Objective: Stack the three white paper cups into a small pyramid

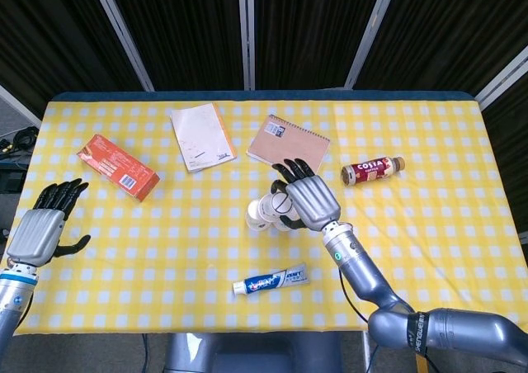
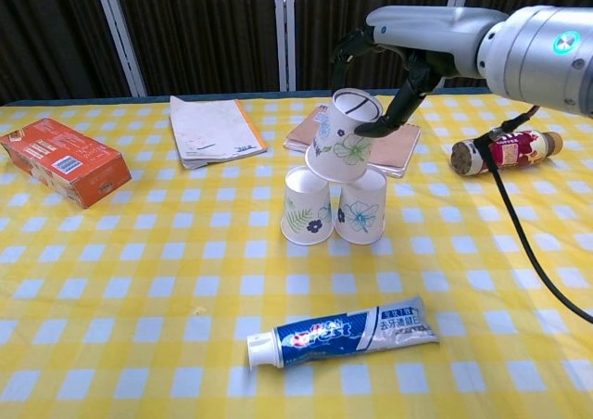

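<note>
Yellow checked table [image 2: 139,289]: right hand [image 2: 389,62] pinches top cup [image 2: 341,141], tilted, on two cups; left hand [image 1: 43,228] spread.

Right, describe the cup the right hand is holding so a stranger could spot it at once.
Start at the yellow checked tablecloth and find the two upside-down paper cups near its middle. The third cup is above them, in the right hand. It alone is tilted and off the table.

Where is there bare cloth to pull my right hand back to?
Bare cloth lies right of the two standing white paper cups, below the brown Costa bottle. The left front, below the orange box, is bare too. Crowded: spiral notebook behind, toothpaste tube in front.
</note>
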